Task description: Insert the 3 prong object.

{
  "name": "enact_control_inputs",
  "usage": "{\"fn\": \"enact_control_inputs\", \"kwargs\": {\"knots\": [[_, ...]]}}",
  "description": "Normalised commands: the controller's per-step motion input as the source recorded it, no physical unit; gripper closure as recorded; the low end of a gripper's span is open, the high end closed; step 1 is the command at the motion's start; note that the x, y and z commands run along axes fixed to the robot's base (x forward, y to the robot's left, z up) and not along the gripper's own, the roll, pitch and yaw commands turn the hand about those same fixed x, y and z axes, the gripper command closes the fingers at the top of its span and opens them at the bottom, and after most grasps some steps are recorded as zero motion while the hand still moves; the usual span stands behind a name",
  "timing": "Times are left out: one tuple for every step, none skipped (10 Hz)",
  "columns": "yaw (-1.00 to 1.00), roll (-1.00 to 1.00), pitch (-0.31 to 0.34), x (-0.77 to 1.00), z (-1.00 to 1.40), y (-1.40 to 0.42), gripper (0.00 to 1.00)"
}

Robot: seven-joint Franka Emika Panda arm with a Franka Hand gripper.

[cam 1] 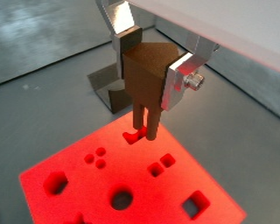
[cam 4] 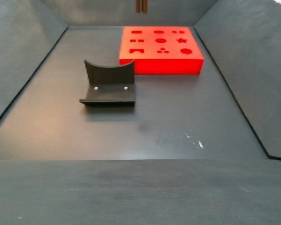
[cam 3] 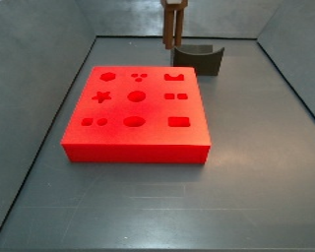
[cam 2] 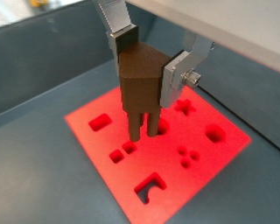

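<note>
1. The gripper (cam 1: 152, 66) hangs above the red block (cam 1: 130, 179), its two flat silver fingers (cam 2: 178, 77) clamped on either side of the 3 prong object (cam 2: 137, 83), which sits upright between them.

2. In both wrist views the 3 prong object (cam 1: 143, 74) is a dark reddish-brown piece with a solid upper body and thin prongs pointing straight down toward the red block (cam 2: 166, 144); the prong tips hang well above the block's top face.

3. In a wrist view the prongs hang over the red block near a small heart-like cutout, at the edge of the block nearest the dark grey curved block (cam 1: 106, 87).

4. In a side view the 3 prong object (cam 3: 173, 22) shows at the top of the frame, over the far edge of the red block (cam 3: 134, 110) and just beside the dark grey curved block (cam 3: 197, 58) (the gripper itself is mostly cut off there).

5. The red block carries many shaped holes: circles, squares, a star and a cluster of three small dots.

6. In a side view the dark grey curved block (cam 4: 108, 84) stands on the grey floor (cam 4: 143, 132), close to the red block's corner.
</note>
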Motion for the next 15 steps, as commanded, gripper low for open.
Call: {"fn": "enact_control_inputs", "kwargs": {"knots": [[-0.71, 0.0, 0.0, 0.03, -0.21, 0.34, 1.0], [-0.14, 0.0, 0.01, 0.0, 0.0, 0.01, 1.0], [0.0, 0.0, 0.0, 0.0, -0.04, 0.0, 1.0], [-0.59, 0.0, 0.07, 0.01, -0.07, 0.3, 1.0], [-0.93, 0.0, 0.071, 0.02, -0.09, 0.12, 1.0], [-0.98, 0.0, 0.033, 0.0, -0.08, 0.06, 1.0], [-0.93, 0.0, 0.0, 0.0, -0.07, 0.08, 1.0], [-0.92, 0.0, 0.0, -0.01, -0.08, 0.09, 1.0], [-1.0, 0.0, 0.0, 0.0, -0.09, 0.0, 1.0], [-1.0, 0.0, 0.0, 0.0, -0.1, 0.0, 1.0], [-1.0, 0.0, 0.0, 0.0, -0.11, 0.0, 1.0], [-0.59, 0.0, 0.0, -0.06, 0.0, 0.27, 1.0], [-0.11, 0.01, 0.0, 0.02, -0.05, 0.0, 1.0], [-0.15, 0.0, -0.007, -0.07, -0.29, 0.36, 1.0], [0.0, 0.0, -0.023, -0.2, -0.31, 0.7, 1.0]]}}
